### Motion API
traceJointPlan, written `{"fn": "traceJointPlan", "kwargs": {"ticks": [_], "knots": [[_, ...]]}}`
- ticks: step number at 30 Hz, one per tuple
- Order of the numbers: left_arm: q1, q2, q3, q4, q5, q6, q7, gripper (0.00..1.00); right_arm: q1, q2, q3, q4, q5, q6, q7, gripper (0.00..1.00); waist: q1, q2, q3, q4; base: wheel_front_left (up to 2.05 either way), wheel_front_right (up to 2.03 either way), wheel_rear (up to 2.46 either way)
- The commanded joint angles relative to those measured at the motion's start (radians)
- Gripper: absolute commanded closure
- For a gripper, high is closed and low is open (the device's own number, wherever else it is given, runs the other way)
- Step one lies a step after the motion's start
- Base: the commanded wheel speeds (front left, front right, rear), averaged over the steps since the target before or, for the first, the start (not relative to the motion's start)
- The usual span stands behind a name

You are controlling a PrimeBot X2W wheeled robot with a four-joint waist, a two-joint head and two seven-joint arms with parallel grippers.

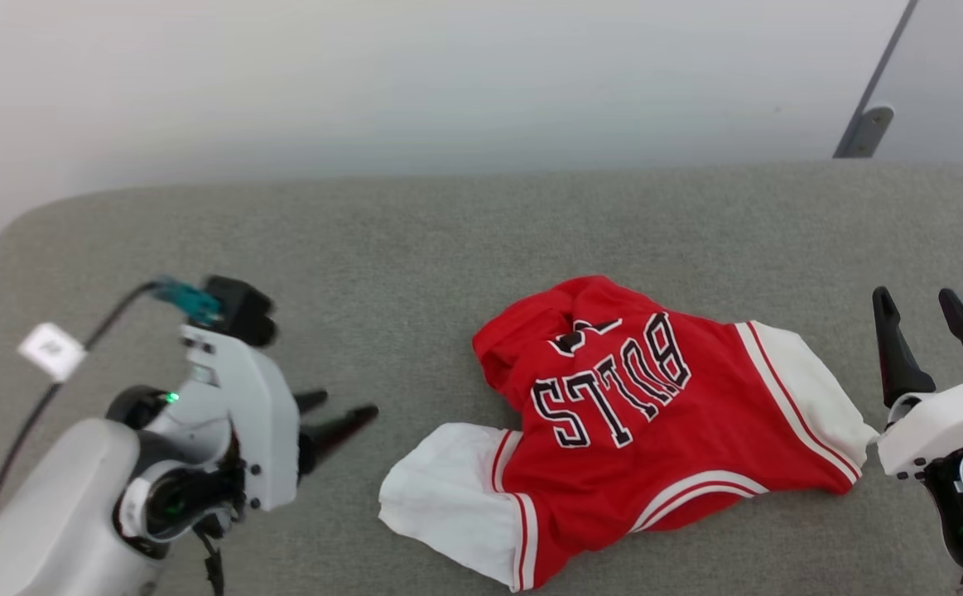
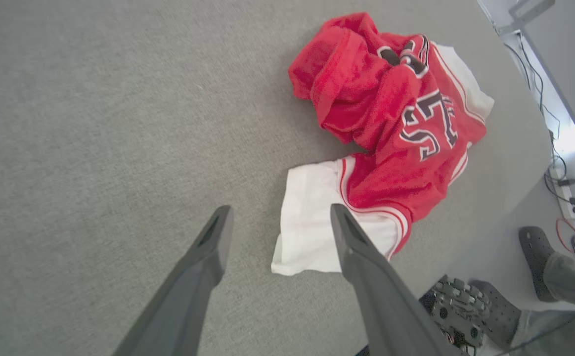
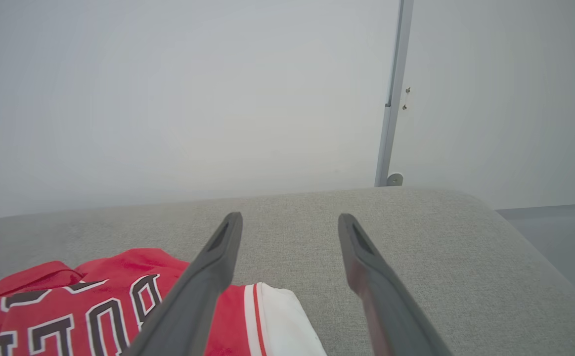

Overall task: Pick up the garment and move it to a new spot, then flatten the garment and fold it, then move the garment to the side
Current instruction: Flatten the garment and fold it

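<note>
Grey fabric is seen covering the table [image 1: 448, 232], on which the garment [image 1: 638, 430] is left crumpled right of centre, its lettering upside down in the head view. The left tool [image 1: 349, 403] is held empty with fingers parted, near the garment's left side. The right tool [image 1: 916, 295] is likewise spread and empty, just beside its right edge.

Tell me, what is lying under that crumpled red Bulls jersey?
The jersey rests on the grey fabric-covered tabletop, which shows around it. Its bunched folds cover whatever is directly beneath, so nothing more can be told.
</note>
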Motion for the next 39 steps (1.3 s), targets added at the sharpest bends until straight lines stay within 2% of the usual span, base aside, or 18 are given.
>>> {"fn": "traceJointPlan", "kwargs": {"ticks": [1, 2, 6, 14, 24, 28, 30, 34, 39], "knots": [[-0.019, 0.000, -0.022, 0.008, -0.004, 0.001, 0.041, 0.00, -0.009, 0.009, -0.001, -0.008, -0.015, -0.001, -0.013, 0.00, 0.0000, 0.0000, 0.021, -0.017, 0.00, 0.00, 0.00], [-0.025, -0.004, -0.034, 0.016, -0.009, 0.011, 0.067, 0.00, -0.014, 0.012, 0.000, -0.008, -0.017, -0.001, -0.017, 0.00, 0.0000, 0.0000, 0.027, -0.021, 0.00, 0.00, 0.00], [-0.039, -0.008, -0.079, 0.042, -0.003, 0.006, 0.130, 0.00, -0.031, 0.017, 0.003, -0.018, -0.031, -0.001, -0.056, 0.00, 0.0000, 0.0000, 0.052, -0.038, 0.00, 0.00, 0.00], [-0.029, -0.025, -0.111, 0.102, -0.022, 0.008, 0.178, 0.00, -0.064, 0.044, 0.019, -0.036, -0.052, -0.001, -0.116, 0.00, 0.0000, 0.0000, 0.097, -0.074, 0.00, 0.00, 0.00], [-0.033, -0.017, -0.151, 0.201, 0.036, -0.028, 0.121, 0.00, -0.085, 0.061, 0.023, -0.053, -0.056, -0.001, -0.125, 0.00, 0.0000, 0.0000, 0.136, -0.095, 0.00, 0.00, 0.00], [-0.033, -0.040, -0.168, 0.269, 0.031, -0.037, 0.089, 0.00, -0.088, 0.062, 0.026, -0.056, -0.054, -0.001, -0.129, 0.00, 0.0000, 0.0000, 0.145, -0.096, 0.00, 0.00, 0.00], [-0.037, -0.061, -0.162, 0.296, 0.005, -0.041, 0.068, 1.00, -0.089, 0.062, 0.025, -0.057, -0.054, -0.001, -0.132, 0.00, 0.0000, 0.0000, 0.148, -0.094, 0.00, 0.00, 0.00], [-0.050, -0.080, -0.160, 0.342, -0.029, -0.048, 0.051, 1.00, -0.091, 0.060, 0.021, -0.060, -0.059, -0.001, -0.135, 0.00, 0.0000, 0.0000, 0.151, -0.089, 0.00, 0.00, 0.00], [-0.083, -0.051, -0.166, 0.381, -0.021, -0.047, 0.035, 1.00, -0.095, 0.057, 0.014, -0.062, -0.062, -0.001, -0.136, 0.00, 0.0000, 0.0000, 0.145, -0.077, 0.00, 0.00, 0.00]]}}
